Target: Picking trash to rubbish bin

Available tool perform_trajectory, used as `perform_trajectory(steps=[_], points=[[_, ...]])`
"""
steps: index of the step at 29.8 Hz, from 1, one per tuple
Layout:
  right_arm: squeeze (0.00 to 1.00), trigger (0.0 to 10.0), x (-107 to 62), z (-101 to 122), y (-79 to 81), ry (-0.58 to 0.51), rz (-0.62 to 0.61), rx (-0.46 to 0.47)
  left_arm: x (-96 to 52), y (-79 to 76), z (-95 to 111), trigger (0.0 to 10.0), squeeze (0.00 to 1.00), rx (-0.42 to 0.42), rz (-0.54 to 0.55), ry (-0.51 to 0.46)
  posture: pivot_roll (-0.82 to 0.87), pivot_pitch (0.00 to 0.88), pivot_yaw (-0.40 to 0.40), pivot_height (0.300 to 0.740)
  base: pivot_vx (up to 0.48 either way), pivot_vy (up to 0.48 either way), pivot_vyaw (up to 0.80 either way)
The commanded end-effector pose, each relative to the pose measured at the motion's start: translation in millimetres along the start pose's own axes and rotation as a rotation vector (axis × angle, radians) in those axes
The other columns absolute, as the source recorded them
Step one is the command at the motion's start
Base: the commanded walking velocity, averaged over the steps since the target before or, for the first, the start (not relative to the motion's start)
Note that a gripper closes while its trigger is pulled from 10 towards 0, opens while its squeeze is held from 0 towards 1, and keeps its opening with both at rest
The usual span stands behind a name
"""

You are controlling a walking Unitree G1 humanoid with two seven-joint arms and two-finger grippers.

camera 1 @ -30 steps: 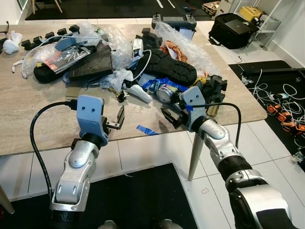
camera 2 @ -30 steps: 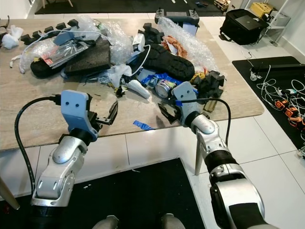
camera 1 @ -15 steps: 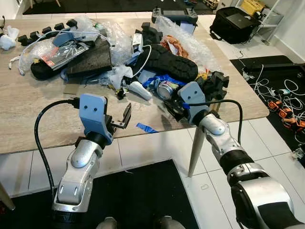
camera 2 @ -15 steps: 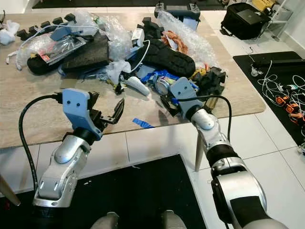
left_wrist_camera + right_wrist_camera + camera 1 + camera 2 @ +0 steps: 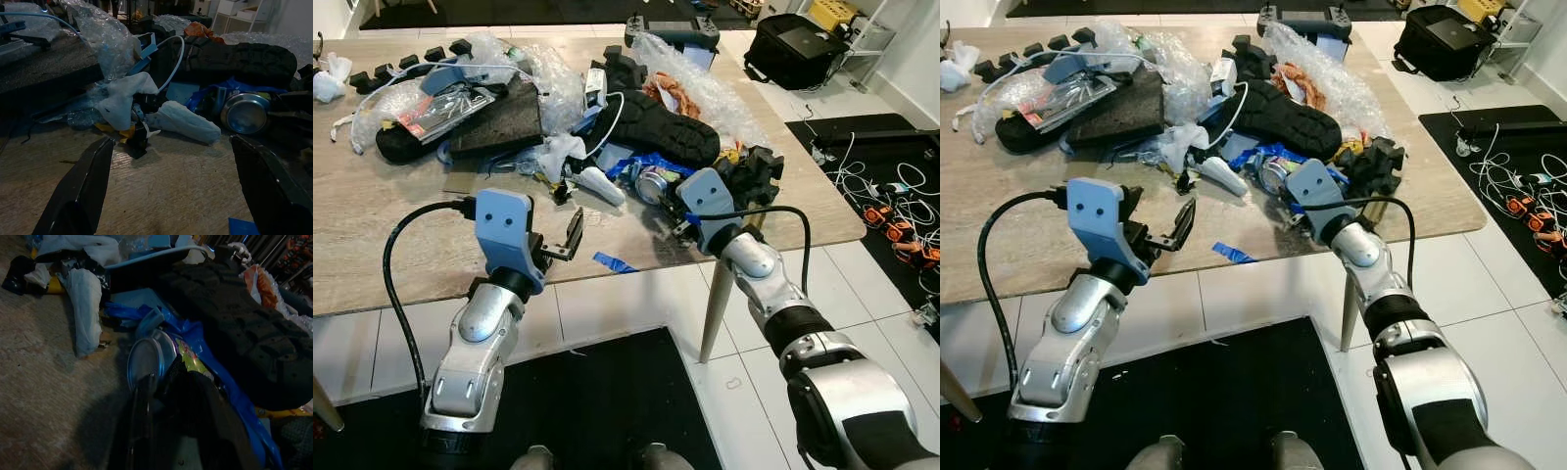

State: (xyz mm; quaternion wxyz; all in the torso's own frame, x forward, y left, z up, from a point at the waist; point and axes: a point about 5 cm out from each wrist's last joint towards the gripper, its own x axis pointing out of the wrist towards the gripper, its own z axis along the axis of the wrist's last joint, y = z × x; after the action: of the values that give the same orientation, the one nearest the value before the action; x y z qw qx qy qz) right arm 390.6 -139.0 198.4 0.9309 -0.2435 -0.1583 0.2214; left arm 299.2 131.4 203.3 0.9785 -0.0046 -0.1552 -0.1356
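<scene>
Since a second ago the right hand (image 5: 166,401) has risen a little in the clutter and still sits against the drink can (image 5: 149,360); the left hand has risen slightly and otherwise holds its station.

Left side: the left hand (image 5: 566,240) hovers over bare counter short of the pile, fingers spread wide and empty. Ahead of it lie a crumpled white tissue (image 5: 124,98) and a rolled white wipe (image 5: 188,122); further ahead, a black foam slab (image 5: 499,122) under bubble wrap (image 5: 548,78). A scrap of blue tape (image 5: 612,262) lies just to its right.

Right side: the right hand's fingers are parted narrowly, one tip touching the can's rim. Closure on the can is not confirmed. The can lies on its side, closed end toward the hand, resting on a blue wrapper (image 5: 210,362) with a black shoe sole (image 5: 666,127) just beyond.

Judgement: the step in hand is securing the can. The fingers should straddle the can body rather than the rim, then close firmly, since a round can may roll. Lift clear before withdrawing, so the wrapper is not dragged along. No bin is visible.
</scene>
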Motion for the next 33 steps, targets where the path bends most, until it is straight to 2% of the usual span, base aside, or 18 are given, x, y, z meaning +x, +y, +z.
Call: perform_trajectory(steps=[1,5,6,7,8,12,13,14,24,27,28,31,33], points=[[0.00,10.0,1.4,0,1.8,0.004,0.013,-0.025,-0.6,-0.5,-2,10.0,0.00,-0.009,0.005,0.000,0.03,0.255,-0.065,0.740,0.000,0.000,0.00],[0.00,10.0,3.5,3,0.9,-0.008,0.006,-0.027,-0.8,0.2,-2,10.0,0.00,-0.007,0.007,-0.001,0.03,0.254,-0.065,0.740,0.000,0.000,0.00],[0.00,4.8,4.6,6,0.4,-0.021,0.007,-0.022,-0.6,0.4,-2,10.0,0.00,-0.007,0.007,-0.001,0.03,0.251,-0.064,0.740,0.000,0.000,0.00],[0.00,4.8,4.6,6,0.4,-0.021,0.007,-0.022,-0.6,0.4,-2,10.0,0.00,-0.007,0.007,-0.001,0.03,0.251,-0.064,0.740,0.000,0.000,0.00],[0.00,0.0,5.6,9,0.1,-0.038,0.011,-0.022,-0.4,0.5,-2,10.0,0.00,-0.006,0.007,-0.001,0.03,0.251,-0.063,0.740,0.000,0.000,0.00],[0.00,0.0,7.3,13,-1.1,-0.061,0.010,-0.026,0.4,0.4,-2,10.0,0.00,-0.005,0.006,-0.002,0.02,0.248,-0.063,0.740,0.000,0.000,0.00],[0.00,4.2,9.7,19,-3.7,-0.085,0.000,-0.038,1.3,0.1,-2,10.0,0.00,-0.006,0.007,-0.005,0.02,0.247,-0.063,0.740,0.000,0.000,0.00],[0.00,10.0,11.1,22,-5.3,-0.102,-0.005,-0.041,1.6,0.0,-2,10.0,0.00,-0.007,0.007,-0.006,0.02,0.244,-0.063,0.740,0.000,0.000,0.00],[0.00,10.0,17.7,43,-14.7,-0.189,-0.028,-0.065,4.0,-0.3,-1,10.0,0.00,-0.010,0.007,-0.015,0.02,0.244,-0.065,0.740,0.000,0.000,0.00],[0.00,10.0,18.8,52,-17.0,-0.244,-0.035,-0.094,4.1,0.0,-1,10.0,0.00,-0.010,0.008,-0.018,0.02,0.244,-0.065,0.740,0.000,0.000,0.00],[0.00,10.0,19.2,62,-19.1,-0.298,-0.039,-0.149,4.1,-0.2,-1,10.0,0.00,-0.011,0.008,-0.019,0.02,0.245,-0.065,0.740,0.000,0.000,0.00],[0.00,10.0,19.2,69,-20.6,-0.333,-0.043,-0.200,4.4,-0.5,-1,10.0,0.00,-0.012,0.007,-0.020,0.02,0.245,-0.065,0.740,0.000,0.000,0.00],[0.00,10.0,19.2,69,-20.6,-0.333,-0.043,-0.200,4.4,-0.5,-1,10.0,0.00,-0.012,0.007,-0.020,0.02,0.245,-0.065,0.740,0.000,0.000,0.00]])
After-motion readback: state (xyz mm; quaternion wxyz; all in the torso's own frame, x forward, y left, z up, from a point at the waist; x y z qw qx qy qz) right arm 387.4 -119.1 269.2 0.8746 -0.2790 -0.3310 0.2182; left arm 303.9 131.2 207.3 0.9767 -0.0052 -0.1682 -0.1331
